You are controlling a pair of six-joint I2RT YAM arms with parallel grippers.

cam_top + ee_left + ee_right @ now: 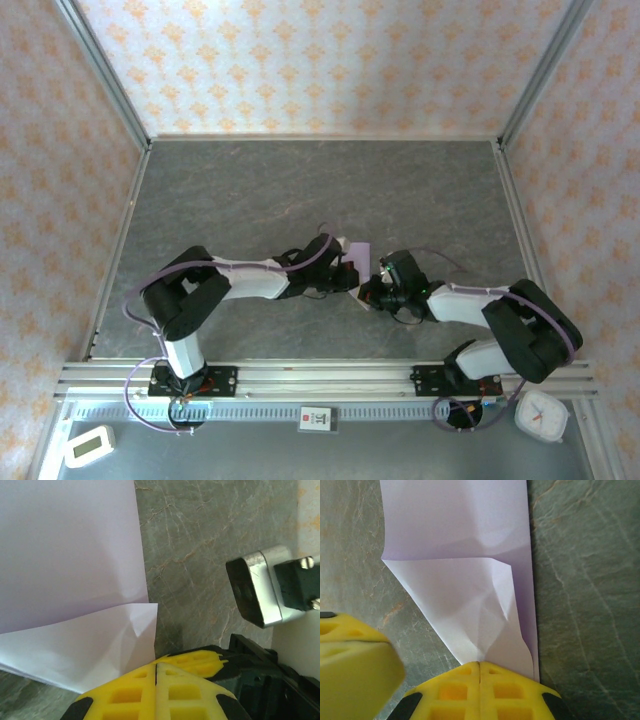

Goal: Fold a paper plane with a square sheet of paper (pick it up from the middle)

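Right tool (479, 665) clenched on part-folded square sheet of paper (358, 247), centre of top view, on bench (300, 180); left tool (156, 666) clenched beside its edge, hold unclear. Risk: tools pulling apart tear or crumple it

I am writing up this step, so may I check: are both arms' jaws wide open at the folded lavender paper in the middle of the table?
Not quite: both are shut, not wide open. The wrist views show the left gripper and the right gripper each with jaws closed to a thin seam. The rest holds: the folded lavender paper lies in the middle of the table, at both grippers.
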